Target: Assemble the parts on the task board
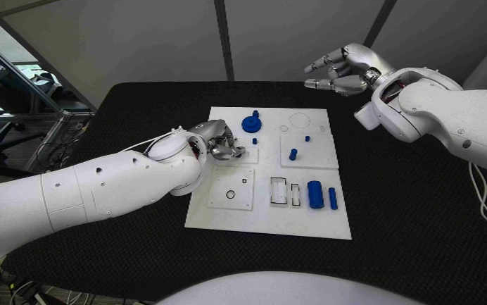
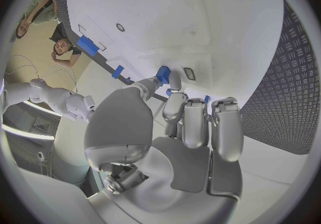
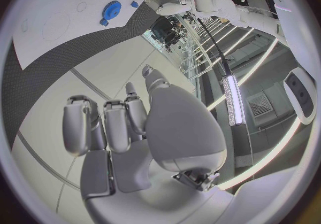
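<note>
**Left hand pinches a part over the board**

The board (image 1: 305,217) lies mid-frame. The left hand (image 1: 215,143) is at its left side; the wrist view shows a blue part (image 2: 162,74) grasped in its fingertips. The right hand (image 1: 345,69), upper right, hangs released.

White task board (image 1: 266,222) flat on the surface; blue gear (image 1: 250,122), pegs (image 1: 293,154) upright, two blue bars (image 1: 316,194) lying near its front edge.
</note>
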You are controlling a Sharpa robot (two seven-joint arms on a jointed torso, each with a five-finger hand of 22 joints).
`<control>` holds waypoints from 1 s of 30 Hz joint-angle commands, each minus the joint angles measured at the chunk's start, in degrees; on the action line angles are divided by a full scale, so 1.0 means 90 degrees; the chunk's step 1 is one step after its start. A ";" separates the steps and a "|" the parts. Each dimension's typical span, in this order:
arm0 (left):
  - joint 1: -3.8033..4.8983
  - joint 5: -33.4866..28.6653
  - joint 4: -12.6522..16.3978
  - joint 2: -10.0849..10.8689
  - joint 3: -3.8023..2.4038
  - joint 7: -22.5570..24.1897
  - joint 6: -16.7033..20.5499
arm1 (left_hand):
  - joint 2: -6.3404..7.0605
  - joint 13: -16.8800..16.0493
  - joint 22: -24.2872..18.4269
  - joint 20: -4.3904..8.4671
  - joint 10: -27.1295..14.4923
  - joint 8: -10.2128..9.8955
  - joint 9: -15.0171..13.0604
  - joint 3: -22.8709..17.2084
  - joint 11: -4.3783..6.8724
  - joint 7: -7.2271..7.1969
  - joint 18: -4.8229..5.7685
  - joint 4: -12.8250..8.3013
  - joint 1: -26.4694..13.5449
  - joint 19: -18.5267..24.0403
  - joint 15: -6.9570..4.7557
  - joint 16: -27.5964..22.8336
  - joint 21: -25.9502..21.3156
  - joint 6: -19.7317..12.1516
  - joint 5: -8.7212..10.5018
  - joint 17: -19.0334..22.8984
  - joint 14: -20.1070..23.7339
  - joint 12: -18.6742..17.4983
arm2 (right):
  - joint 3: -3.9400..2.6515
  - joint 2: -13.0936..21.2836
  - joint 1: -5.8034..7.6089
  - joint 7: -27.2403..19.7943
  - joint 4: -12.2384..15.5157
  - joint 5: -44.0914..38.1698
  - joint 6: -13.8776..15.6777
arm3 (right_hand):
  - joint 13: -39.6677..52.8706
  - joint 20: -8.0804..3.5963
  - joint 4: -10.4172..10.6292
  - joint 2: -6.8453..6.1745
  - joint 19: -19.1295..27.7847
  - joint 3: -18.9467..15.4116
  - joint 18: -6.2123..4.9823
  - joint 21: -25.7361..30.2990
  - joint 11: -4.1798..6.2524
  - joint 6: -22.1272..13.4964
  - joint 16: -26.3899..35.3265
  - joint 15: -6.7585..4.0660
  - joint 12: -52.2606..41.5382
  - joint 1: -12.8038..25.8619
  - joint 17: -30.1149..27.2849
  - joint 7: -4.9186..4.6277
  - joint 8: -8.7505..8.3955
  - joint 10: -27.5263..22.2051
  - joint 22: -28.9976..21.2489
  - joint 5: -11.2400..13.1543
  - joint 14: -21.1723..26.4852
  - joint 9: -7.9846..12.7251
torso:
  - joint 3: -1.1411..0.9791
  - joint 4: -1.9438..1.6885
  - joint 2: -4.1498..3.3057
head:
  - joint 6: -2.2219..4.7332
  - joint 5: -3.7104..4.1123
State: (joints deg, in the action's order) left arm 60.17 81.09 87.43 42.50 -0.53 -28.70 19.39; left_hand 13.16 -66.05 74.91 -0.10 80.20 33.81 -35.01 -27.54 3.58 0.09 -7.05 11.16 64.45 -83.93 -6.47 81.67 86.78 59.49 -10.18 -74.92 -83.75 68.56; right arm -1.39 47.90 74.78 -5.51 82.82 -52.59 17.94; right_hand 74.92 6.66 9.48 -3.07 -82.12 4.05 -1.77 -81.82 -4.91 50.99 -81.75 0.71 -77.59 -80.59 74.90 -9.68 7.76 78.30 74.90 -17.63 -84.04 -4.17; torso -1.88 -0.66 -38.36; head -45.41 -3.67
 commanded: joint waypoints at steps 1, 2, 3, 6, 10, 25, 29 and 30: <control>-0.0030 -0.0040 -0.0029 0.0001 0.0029 -0.0216 -0.0190 | -0.0020 -0.0009 0.1372 0.0038 0.0027 -0.0022 0.0008 0.0058 0.0014 -0.0006 0.0689 0.0015 -0.0039 -0.0514 -0.0020 -0.0022 0.0034 0.0031 -0.0010 -0.0524 -0.0407 0.0039 | -0.0003 0.0003 0.0012 -0.0059 0.0017 -0.0011 0.0036 | 0.0046 -0.0004 0.0029 0.0012 0.0025 -0.0020 -0.0118 0.0022 0.0015 0.0026 0.0033 -0.0039 0.0019 0.0051 0.0176 -0.0015 0.0030 -0.0013 0.0568 -0.0027 -0.0313 0.0010 | 0.0002 0.0000 -0.0003 | 0.0007 0.0003; -0.0030 -0.0040 -0.0032 -0.0003 0.0029 -0.0214 -0.0169 | -0.0025 -0.0008 0.1370 0.0036 0.0025 -0.0027 0.0010 0.0132 0.0012 -0.0005 0.0689 0.0059 -0.0037 -0.0513 -0.0020 -0.0022 0.0031 0.0032 -0.0011 -0.0524 -0.0407 0.0038 | -0.0003 0.0001 0.0012 -0.0059 0.0016 -0.0011 0.0038 | 0.0046 -0.0004 0.0029 0.0012 0.0025 -0.0020 -0.0118 0.0022 0.0015 0.0026 0.0033 -0.0039 0.0019 0.0051 0.0176 -0.0015 0.0030 -0.0013 0.0568 -0.0027 -0.0313 0.0010 | 0.0001 -0.0001 -0.0001 | 0.0007 0.0001; -0.0030 -0.0040 -0.0033 -0.0003 0.0029 -0.0213 -0.0159 | -0.0025 -0.0011 0.1371 0.0034 0.0025 -0.0029 0.0011 0.0197 0.0011 -0.0006 0.0689 0.0093 -0.0037 -0.0514 -0.0020 -0.0023 0.0031 0.0034 -0.0013 -0.0523 -0.0407 0.0039 | -0.0003 0.0001 0.0012 -0.0060 0.0016 -0.0011 0.0038 | 0.0046 -0.0004 0.0029 0.0012 0.0025 -0.0020 -0.0118 0.0022 0.0015 0.0026 0.0033 -0.0039 0.0019 0.0051 0.0176 -0.0015 0.0030 -0.0013 0.0568 -0.0027 -0.0313 0.0010 | 0.0001 -0.0001 -0.0001 | 0.0007 0.0001; -0.0030 -0.0045 -0.0032 -0.0002 0.0023 -0.0202 -0.0103 | -0.0031 -0.0018 0.1375 0.0030 0.0027 -0.0030 0.0012 0.0525 0.0003 0.0007 0.0689 0.0272 -0.0099 -0.0515 -0.0010 -0.0023 0.0031 0.0053 -0.0012 -0.0524 -0.0407 0.0046 | -0.0003 0.0000 0.0012 -0.0062 0.0014 -0.0011 0.0041 | 0.0046 -0.0004 0.0029 0.0012 0.0025 -0.0020 -0.0118 0.0022 0.0015 0.0026 0.0033 -0.0039 0.0019 0.0051 0.0176 -0.0015 0.0030 -0.0013 0.0568 -0.0027 -0.0313 0.0010 | 0.0001 -0.0001 0.0000 | 0.0011 0.0008; -0.0032 -0.0073 -0.0033 -0.0011 -0.0040 -0.0175 -0.0027 | -0.0109 -0.0031 0.1382 0.0020 0.0029 -0.0035 0.0012 0.1140 -0.0002 0.0006 0.0691 0.0531 -0.0093 -0.0518 -0.0008 -0.0022 0.0032 0.0067 -0.0030 -0.0526 -0.0408 0.0058 | -0.0003 0.0002 0.0012 -0.0064 0.0009 -0.0011 0.0045 | 0.0040 -0.0005 0.0033 0.0010 0.0028 -0.0025 -0.0119 0.0026 0.0015 0.0024 0.0037 -0.0040 0.0024 0.0059 0.0172 -0.0015 0.0029 -0.0018 0.0563 -0.0029 -0.0312 0.0011 | 0.0007 -0.0004 -0.0004 | 0.0016 0.0007; -0.0034 -0.0382 0.0117 0.0065 -0.0665 -0.0182 -0.0067 | -0.0441 0.0098 0.1357 0.0013 -0.0061 -0.0101 0.0044 0.2359 -0.0032 0.0045 0.0679 0.0635 -0.0247 -0.0503 0.0012 -0.0028 -0.0013 0.0029 -0.0057 -0.0522 -0.0407 -0.0066 | -0.0003 -0.0036 0.0012 -0.0078 -0.0063 -0.0011 0.0032 | 0.0040 -0.0005 0.0033 0.0010 0.0028 -0.0025 -0.0119 0.0026 0.0015 0.0024 0.0037 -0.0040 0.0024 0.0059 0.0172 -0.0015 0.0029 -0.0018 0.0563 -0.0029 -0.0312 0.0011 | 0.0003 0.0001 0.0002 | 0.0033 -0.0014; -0.0004 -0.0781 0.0150 0.0147 -0.0892 -0.0386 -0.0569 | -0.0502 0.0336 0.1315 -0.0010 -0.0208 -0.0130 0.0048 0.2756 -0.0069 0.0082 0.0665 0.0633 -0.0296 -0.0476 0.0040 -0.0034 -0.0070 -0.0056 -0.0061 -0.0517 -0.0404 -0.0287 | -0.0003 -0.0035 0.0012 -0.0079 -0.0081 -0.0011 0.0031 | 0.0040 -0.0005 0.0033 0.0010 0.0028 -0.0025 -0.0119 0.0026 0.0015 0.0024 0.0037 -0.0040 0.0024 0.0059 0.0172 -0.0015 0.0029 -0.0018 0.0563 -0.0029 -0.0312 0.0011 | 0.0001 -0.0003 0.0002 | 0.0036 -0.0008; 0.0013 -0.0831 0.0141 0.0160 -0.0944 -0.0447 -0.0707 | -0.0521 0.0389 0.1293 -0.0016 -0.0242 -0.0140 0.0050 0.2836 -0.0077 0.0094 0.0658 0.0631 -0.0292 -0.0464 0.0047 -0.0036 -0.0097 -0.0083 -0.0061 -0.0514 -0.0403 -0.0337 | -0.0003 -0.0034 0.0011 -0.0079 -0.0084 -0.0011 0.0030 | 0.0040 -0.0005 0.0033 0.0010 0.0028 -0.0025 -0.0119 0.0026 0.0015 0.0024 0.0037 -0.0040 0.0024 0.0059 0.0172 -0.0015 0.0029 -0.0018 0.0563 -0.0029 -0.0312 0.0011 | 0.0002 -0.0009 0.0004 | 0.0042 -0.0003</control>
State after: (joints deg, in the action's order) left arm 60.03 77.30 88.61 43.81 -8.74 -30.03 17.75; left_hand 8.93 -62.92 74.91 -0.11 78.50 32.94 -34.63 -2.65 2.93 0.84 -7.05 16.87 61.74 -83.92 -6.26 81.66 86.23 59.14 -10.41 -74.93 -83.96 65.87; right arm -1.38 47.61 74.78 -5.57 82.06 -52.60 17.95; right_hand 74.92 6.66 9.62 -3.07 -82.12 3.91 -1.77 -81.82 -4.91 50.99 -81.75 0.71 -77.59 -80.59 74.95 -9.68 7.76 78.30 74.90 -17.63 -84.04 -4.13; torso -1.85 -0.71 -38.35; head -45.08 -3.83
